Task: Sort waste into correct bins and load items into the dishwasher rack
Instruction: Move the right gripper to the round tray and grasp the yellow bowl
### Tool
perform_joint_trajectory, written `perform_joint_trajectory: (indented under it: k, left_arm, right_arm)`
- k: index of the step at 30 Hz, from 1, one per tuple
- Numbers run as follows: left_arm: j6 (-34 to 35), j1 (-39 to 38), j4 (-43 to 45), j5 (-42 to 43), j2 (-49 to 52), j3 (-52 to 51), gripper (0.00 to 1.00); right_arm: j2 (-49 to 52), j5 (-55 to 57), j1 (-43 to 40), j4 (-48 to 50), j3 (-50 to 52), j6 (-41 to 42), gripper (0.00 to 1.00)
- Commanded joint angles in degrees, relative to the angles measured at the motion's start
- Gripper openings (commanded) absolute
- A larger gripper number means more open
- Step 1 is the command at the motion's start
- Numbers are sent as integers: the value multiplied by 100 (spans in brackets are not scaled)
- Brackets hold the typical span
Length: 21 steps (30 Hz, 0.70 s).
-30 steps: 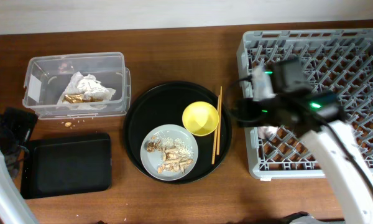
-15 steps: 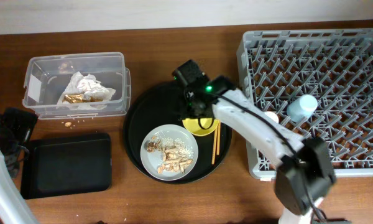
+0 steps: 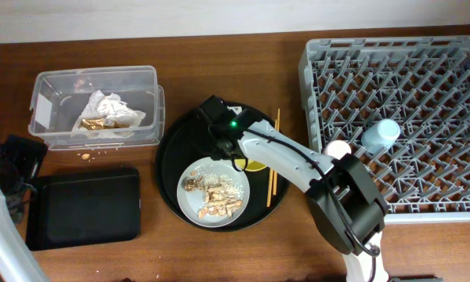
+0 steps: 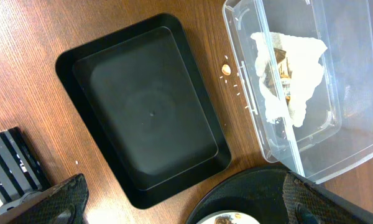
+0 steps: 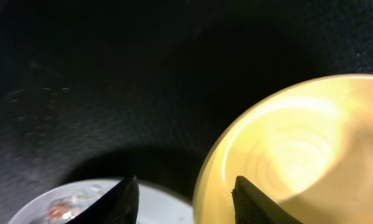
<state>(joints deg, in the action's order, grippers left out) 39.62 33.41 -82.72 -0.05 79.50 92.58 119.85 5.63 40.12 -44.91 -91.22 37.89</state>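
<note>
My right gripper (image 3: 229, 142) is open over the large round black tray. In the right wrist view it (image 5: 189, 202) straddles the left rim of the yellow bowl (image 5: 286, 149), one finger inside the bowl and one outside. The arm hides most of the bowl (image 3: 255, 164) from overhead. The grey-blue plate (image 3: 233, 182) holds brown scraps and white crumbs. The chopsticks (image 3: 274, 157) lie right of the bowl. The light-blue cup (image 3: 381, 135) and pink cup (image 3: 337, 149) sit in the grey rack (image 3: 423, 55). My left gripper (image 4: 193, 214) is open and empty above the flat black tray (image 4: 143, 112).
The clear box (image 3: 59, 86) at the back left holds crumpled white paper with gold-brown wrappers (image 3: 106, 113). A few crumbs (image 3: 86, 156) lie on the wood between the box and the flat black tray (image 3: 84, 206). The round black tray (image 3: 172, 149) sits mid-table.
My right gripper has swung left from the rack to the round tray and come down at the bowl's left rim. The light-blue cup now shows in the rack. The left arm has not moved.
</note>
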Motion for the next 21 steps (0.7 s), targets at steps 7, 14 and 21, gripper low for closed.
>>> perform_joint_trajectory:
  k: [7, 14, 21]
  left_arm:
    - [-87, 24, 11, -39, 2, 37, 99]
    - [-87, 26, 11, -39, 2, 37, 99]
    - [-87, 26, 11, -42, 2, 37, 99]
  right_arm:
    - [76, 369, 0, -94, -7, 162, 30]
    - [214, 444, 0, -157, -7, 162, 20]
    - [61, 120, -4, -387, -450, 136, 4]
